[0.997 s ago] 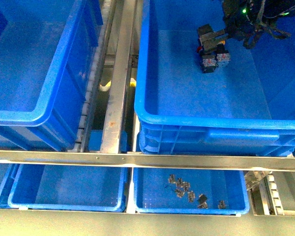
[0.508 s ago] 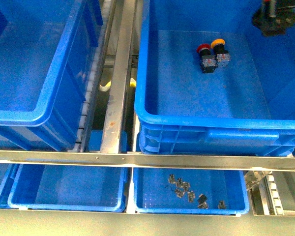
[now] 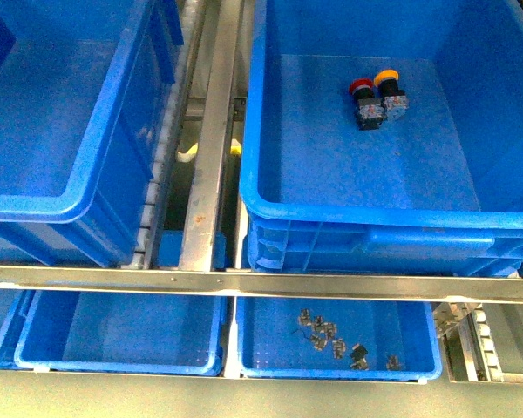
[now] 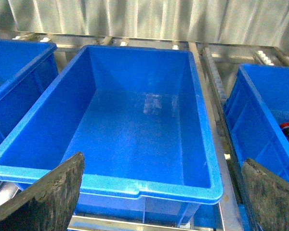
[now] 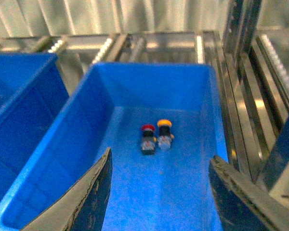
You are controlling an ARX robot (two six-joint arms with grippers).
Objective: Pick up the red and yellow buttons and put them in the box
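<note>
Red-capped mushroom push-button (image 3: 361,87) and its yellow-orange-capped twin (image 3: 387,80), each a round glossy cap on a blocky black-and-grey body, lie touching side by side on the floor of the large deep blue plastic bin with the thick rolled rim (image 3: 366,213), toward its far wall. Judging by that, the placing step looks done for this pair, and the job is finished.

The right gripper (image 5: 159,192) hangs above that bin with its dark, rough-faced fingers (image 5: 94,197) about half open and nothing between them; the left gripper (image 4: 161,197) is likewise parted and empty over the matching empty blue bin (image 4: 135,185) beside it.

Nothing calls for finding more red or yellow caps (none show elsewhere). The shallow blue tray (image 3: 331,370) below the metal rail (image 3: 244,283) holds only small greyish bits, too small to identify. The bin walls look smooth and slightly scuffed.
</note>
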